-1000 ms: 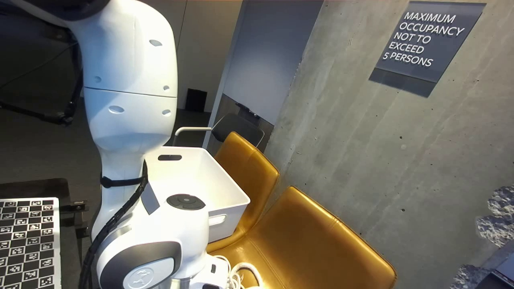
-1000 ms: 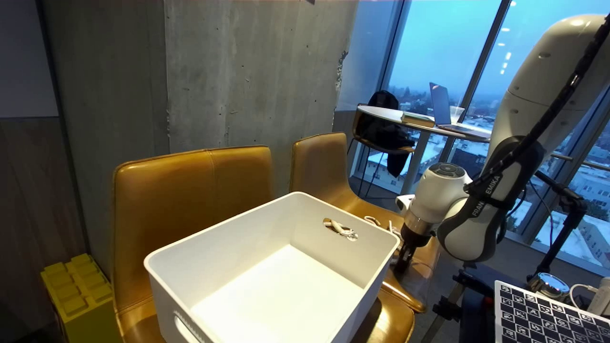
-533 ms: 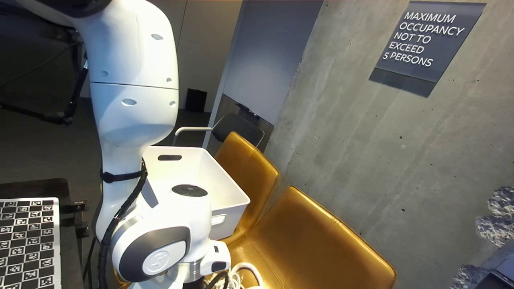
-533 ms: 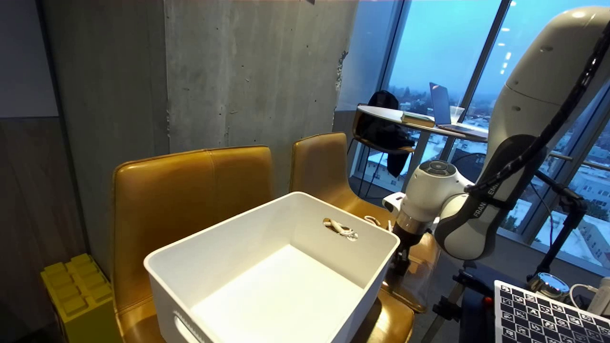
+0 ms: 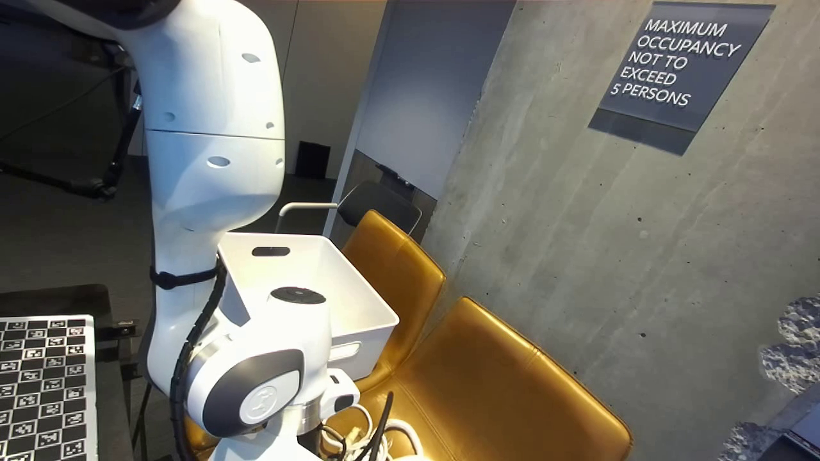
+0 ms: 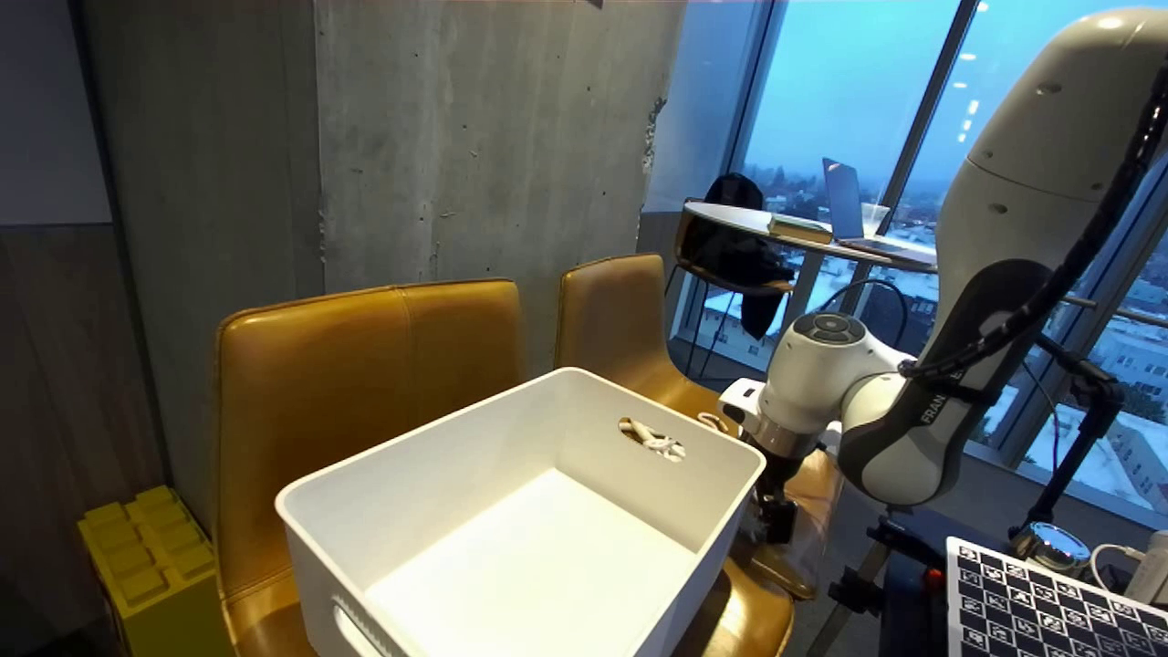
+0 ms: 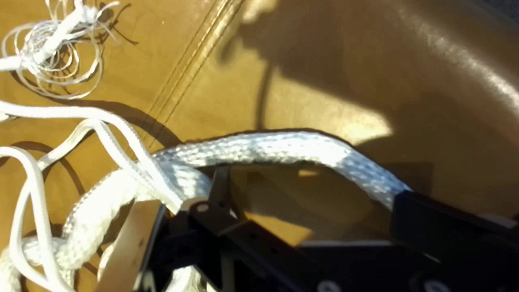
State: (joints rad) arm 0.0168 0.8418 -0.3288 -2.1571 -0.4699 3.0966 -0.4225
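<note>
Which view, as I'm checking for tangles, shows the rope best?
The wrist view: the rope is close, braid and loops visible, though partly covered. In an exterior view, rope lies on a chair at the bottom edge; in an exterior view, little rope shows, some through a hole in the bin.

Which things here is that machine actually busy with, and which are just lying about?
Seems part of the job:
Black two-fingered claw, standing open
Thick white braided rope, close by the claw
Thin white cords beside it

Probably just there:
Tan leather chair under the rope
Yellow studded block
Flat black-and-white checkered board
White rectangular plastic bin (its part unclear)
</note>
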